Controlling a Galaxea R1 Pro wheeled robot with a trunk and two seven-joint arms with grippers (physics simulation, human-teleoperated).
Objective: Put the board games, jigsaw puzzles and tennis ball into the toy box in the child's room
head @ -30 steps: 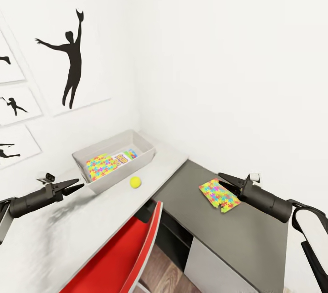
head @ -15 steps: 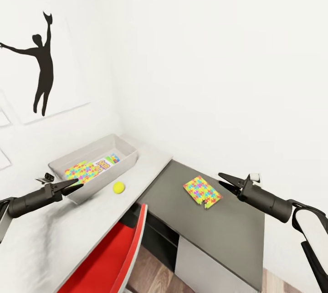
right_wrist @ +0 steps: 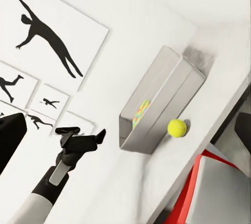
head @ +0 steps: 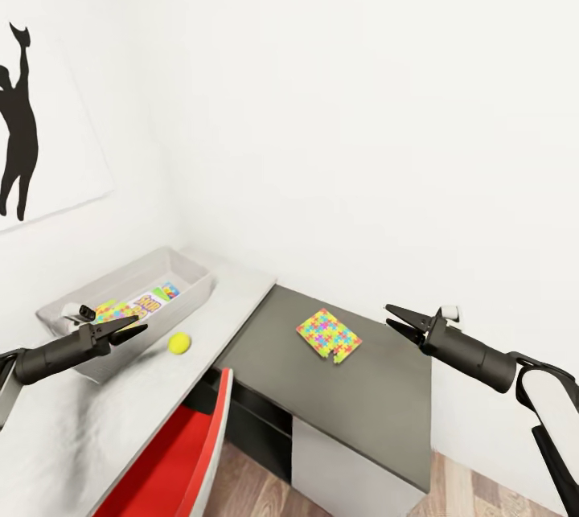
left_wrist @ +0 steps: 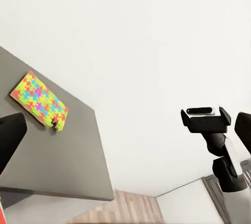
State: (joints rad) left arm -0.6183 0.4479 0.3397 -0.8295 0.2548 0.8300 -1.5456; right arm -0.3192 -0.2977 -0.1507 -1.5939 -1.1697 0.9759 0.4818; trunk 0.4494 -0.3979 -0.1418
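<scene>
The light-grey toy box (head: pixel 189 289) stands on the pale table (head: pixel 96 412) against the wall. Inside it lie one jigsaw puzzle (head: pixel 112 312) and a board game (head: pixel 153 299). The yellow tennis ball (head: pixel 178 342) rests on the table just in front of the box. A second jigsaw puzzle (head: pixel 328 334) lies flat on the lower dark cabinet top (head: pixel 362 404). My left gripper (head: pixel 138 326) hovers open and empty over the table near the box and ball. My right gripper (head: pixel 391 317) is open and empty, in the air just right of the cabinet puzzle.
A red chair (head: pixel 181 457) is tucked under the table's front edge. White walls close the corner behind the table, with a black silhouette print (head: pixel 20 123) on the left wall. Wood floor (head: pixel 249 489) shows beside the cabinet.
The whole picture has slid left, so the camera has turned right. Both arms hold the same pose in the view, and both grippers stay open. Nothing on the table has moved.
</scene>
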